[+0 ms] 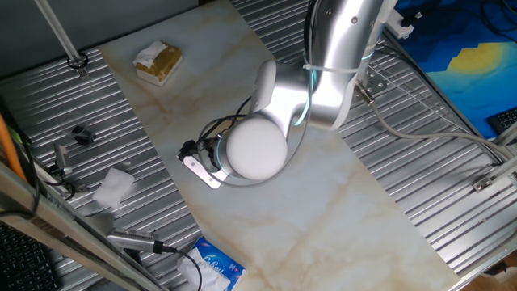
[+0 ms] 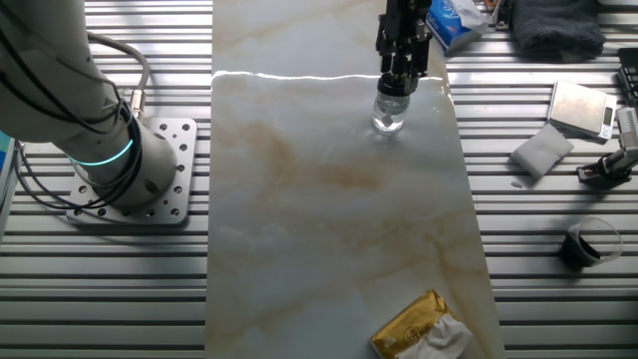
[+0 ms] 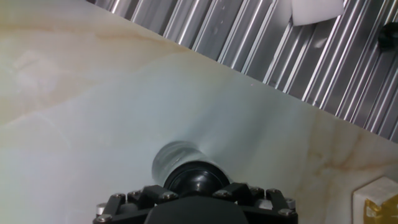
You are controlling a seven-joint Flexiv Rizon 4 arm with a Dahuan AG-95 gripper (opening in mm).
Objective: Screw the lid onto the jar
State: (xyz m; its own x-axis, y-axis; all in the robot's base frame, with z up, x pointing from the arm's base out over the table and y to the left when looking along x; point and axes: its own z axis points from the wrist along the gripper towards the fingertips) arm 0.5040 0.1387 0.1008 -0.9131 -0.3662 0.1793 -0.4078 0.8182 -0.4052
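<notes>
The jar (image 2: pixel 390 115) is a small translucent grey cylinder standing on the marble slab (image 2: pixel 329 219) near its far right edge. My gripper (image 2: pixel 400 84) comes down at a slant on its top, with the fingers closed around the black lid (image 2: pixel 397 92) that sits on the jar's mouth. In the hand view the jar (image 3: pixel 176 159) shows just past the round black lid (image 3: pixel 198 180), which sits against my gripper (image 3: pixel 198 189) at the bottom edge. In one fixed view the wrist (image 1: pixel 257 149) hides jar, lid and fingers.
A white tissue wad (image 2: pixel 541 152) lies on the ribbed metal right of the slab; it also shows in the hand view (image 3: pixel 317 9). A gold packet with tissue (image 2: pixel 424 327) sits at the slab's near end. A blue packet (image 2: pixel 454 22) lies behind the gripper. A clear cup with something black in it lies on the right.
</notes>
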